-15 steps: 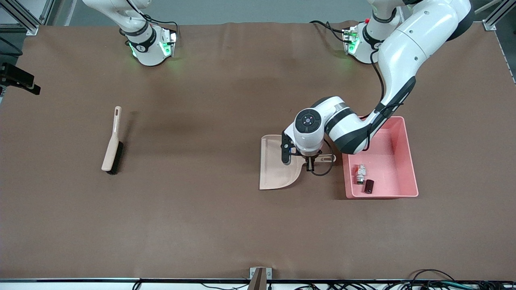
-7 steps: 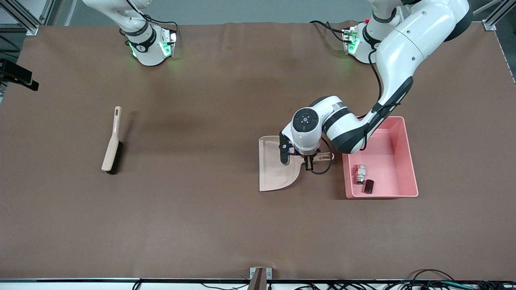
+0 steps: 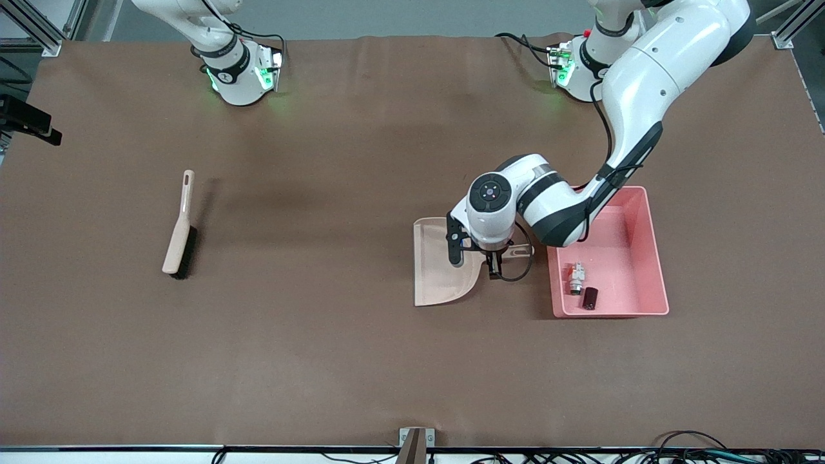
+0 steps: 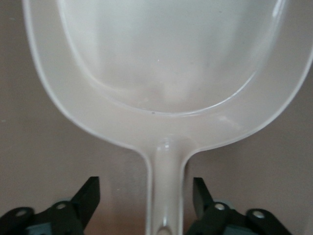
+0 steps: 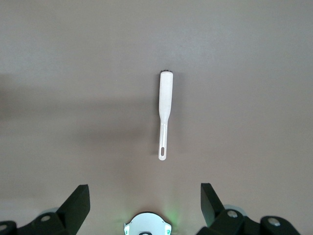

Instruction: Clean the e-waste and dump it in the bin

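My left gripper (image 4: 146,205) stands released astride the dustpan (image 3: 441,274) handle. Both 2 e-waste (image 3: 581,287) pieces lie in the bin (image 3: 648,258). My right gripper (image 5: 144,205) waits, spread wide, above the brush (image 5: 165,110).

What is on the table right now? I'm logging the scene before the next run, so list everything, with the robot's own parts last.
E-waste: two pieces, white-grey with green and dark block, inside the bin.
Bin: one, pink, toward the left arm's end of the table.
Dustpan: one, beige, empty, flat on the table beside the bin.
Brush: one, beige with dark bristles, toward the right arm's end.
Left end effector: open, fingers on either side of the dustpan handle, not touching.
Right end effector: open, waiting high over the table above the brush.
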Available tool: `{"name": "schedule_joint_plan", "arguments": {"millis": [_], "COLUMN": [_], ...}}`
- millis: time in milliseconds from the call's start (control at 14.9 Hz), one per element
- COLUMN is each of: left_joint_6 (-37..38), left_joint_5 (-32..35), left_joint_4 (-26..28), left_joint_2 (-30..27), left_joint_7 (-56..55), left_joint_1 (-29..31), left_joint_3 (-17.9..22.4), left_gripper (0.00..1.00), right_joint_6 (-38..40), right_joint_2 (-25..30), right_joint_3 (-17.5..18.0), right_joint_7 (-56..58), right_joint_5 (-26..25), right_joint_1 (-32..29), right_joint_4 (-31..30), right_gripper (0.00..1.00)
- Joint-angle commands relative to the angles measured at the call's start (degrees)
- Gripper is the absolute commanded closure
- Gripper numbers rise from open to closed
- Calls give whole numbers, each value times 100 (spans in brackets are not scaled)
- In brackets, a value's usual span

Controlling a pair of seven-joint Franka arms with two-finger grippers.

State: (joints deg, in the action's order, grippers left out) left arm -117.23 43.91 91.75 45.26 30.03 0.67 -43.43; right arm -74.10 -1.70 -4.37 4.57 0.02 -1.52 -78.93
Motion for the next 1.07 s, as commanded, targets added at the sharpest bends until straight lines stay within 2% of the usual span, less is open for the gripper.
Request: {"name": "schedule_joint_plan", "arguments": {"millis": [0, 134, 268, 469, 670, 871, 1005], "left_joint_6": [78, 165, 419, 622, 868, 1412, 1581], "left_joint_5": [-100, -635, -813, -1418, -2192, -2413, -2440], "left_joint_4": [-149, -184, -228, -263, -263, -254, -263], "left_joint_2": [-262, -595, -912, -1483, -2072, -2582, -2863], "left_joint_7": [-85, -303, -846, -2014, -2974, -3896, -4171], "left_joint_1": [29, 169, 292, 564, 1170, 1671, 1717], "left_joint_3": [1, 27, 10, 10, 1, -8, 79], "left_gripper": [0, 0, 0, 0, 0, 0, 0], "right_joint_6": [1, 18, -25, -656, -878, -816, -686], "right_joint_2": [56, 64, 56, 3, 3, 3, 3], "right_joint_3": [42, 42, 33, 33, 33, 33, 33], "right_joint_7": [-70, -61, -61, -53, -44, -18, 0], "right_joint_5": [-63, -63, -63, -81, -98, -73, -37], "right_joint_1": [-24, -24, -42, -51, -59, -129, -182], "right_joint_4": [-26, -34, -60, -87, -245, -219, -219], "right_gripper": [0, 0, 0, 0, 0, 0, 0]}}
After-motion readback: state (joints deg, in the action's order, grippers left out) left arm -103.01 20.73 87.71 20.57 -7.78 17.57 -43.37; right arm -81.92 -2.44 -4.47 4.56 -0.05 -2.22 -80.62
